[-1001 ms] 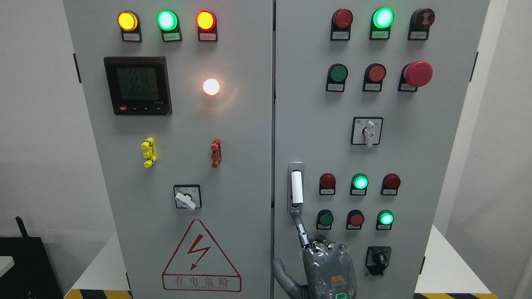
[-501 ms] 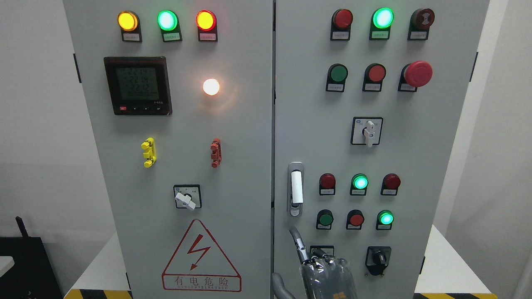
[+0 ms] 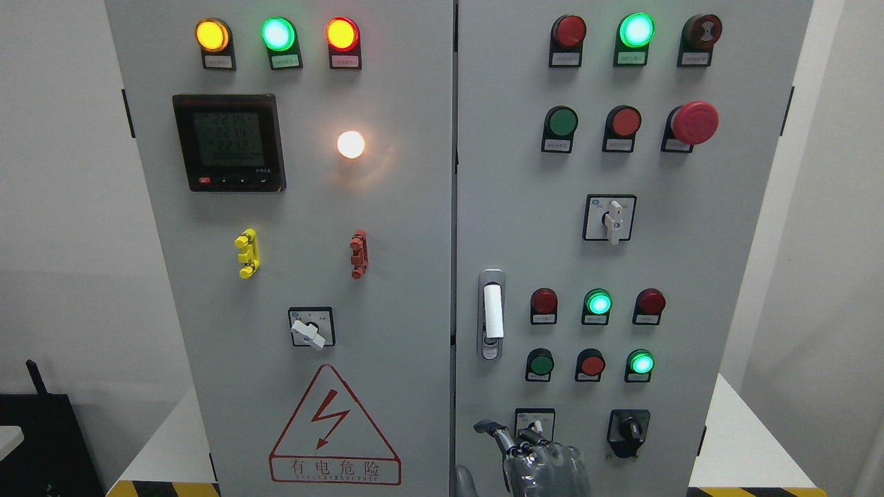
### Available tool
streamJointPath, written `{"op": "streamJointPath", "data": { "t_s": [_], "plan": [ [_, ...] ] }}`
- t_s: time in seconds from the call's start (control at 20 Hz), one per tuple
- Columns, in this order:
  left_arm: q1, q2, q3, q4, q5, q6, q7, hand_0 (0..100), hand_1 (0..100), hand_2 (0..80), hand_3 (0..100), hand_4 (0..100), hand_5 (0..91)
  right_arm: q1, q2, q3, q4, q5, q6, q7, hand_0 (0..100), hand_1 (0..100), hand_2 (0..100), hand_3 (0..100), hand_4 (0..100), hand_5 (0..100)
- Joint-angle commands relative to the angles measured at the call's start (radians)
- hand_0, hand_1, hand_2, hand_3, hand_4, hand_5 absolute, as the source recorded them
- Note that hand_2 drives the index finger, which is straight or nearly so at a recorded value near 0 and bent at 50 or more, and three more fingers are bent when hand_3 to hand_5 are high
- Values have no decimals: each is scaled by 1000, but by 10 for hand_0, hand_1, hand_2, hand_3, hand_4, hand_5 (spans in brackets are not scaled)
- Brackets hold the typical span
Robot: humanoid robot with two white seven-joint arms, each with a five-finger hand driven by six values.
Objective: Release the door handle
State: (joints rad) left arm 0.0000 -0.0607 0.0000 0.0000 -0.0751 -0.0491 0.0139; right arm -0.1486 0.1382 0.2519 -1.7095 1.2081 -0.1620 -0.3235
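Observation:
The door handle (image 3: 492, 314) is a white lever in a silver recess at the left edge of the cabinet's right door (image 3: 525, 207), standing upright and flush. My right hand (image 3: 535, 455) shows at the bottom edge, well below the handle and apart from it. Its index finger (image 3: 492, 428) is bent and hooks to the left, the other fingers are curled, and it holds nothing. The hand partly covers a small switch plate (image 3: 533, 418). The left arm is out of view.
Around the handle the right door carries lit and unlit push buttons (image 3: 598, 303), a white rotary switch (image 3: 610, 219) and a black knob (image 3: 627, 431). The left door (image 3: 387, 228) has a meter (image 3: 229, 143), a selector switch (image 3: 311, 328) and a warning triangle (image 3: 334, 428).
My right hand has moved a little away from the handle's lower end. Its index finger, stretched up to the handle before, is now bent. The handle has not moved.

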Motion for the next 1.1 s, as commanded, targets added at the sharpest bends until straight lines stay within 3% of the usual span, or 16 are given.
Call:
{"op": "streamJointPath", "data": {
  "t_s": [0.0, 0.3, 0.55, 0.7, 0.9, 1.05],
  "plan": [
    [-3, 1, 2, 9, 0, 2, 6, 120, 389, 0, 0, 0, 0, 7, -3, -5, -15, -143, -10, 0, 402, 0, 708, 1000, 873, 984],
    [-3, 1, 2, 9, 0, 0, 6, 120, 389, 0, 0, 0, 0, 3, -5, -17, -24, -197, -36, 0, 340, 0, 857, 1000, 921, 992],
    [-3, 1, 2, 9, 0, 0, 6, 120, 389, 0, 0, 0, 0, -22, -6, -32, -27, -203, -39, -31, 334, 0, 901, 1000, 912, 991],
    [-3, 1, 2, 9, 0, 2, 6, 120, 389, 0, 0, 0, 0, -23, -28, -34, -39, -194, -37, -37, 336, 0, 927, 1000, 926, 982],
    [-3, 1, 2, 9, 0, 0, 6, 120, 389, 0, 0, 0, 0, -23, -23, -36, -45, -49, -33, -71, 346, 0, 951, 1000, 972, 974],
    [-3, 1, 2, 9, 0, 0, 6, 120, 389, 0, 0, 0, 0, -23, -19, -36, -45, 37, -21, -69, 347, 0, 963, 1000, 973, 971]
  ]
}}
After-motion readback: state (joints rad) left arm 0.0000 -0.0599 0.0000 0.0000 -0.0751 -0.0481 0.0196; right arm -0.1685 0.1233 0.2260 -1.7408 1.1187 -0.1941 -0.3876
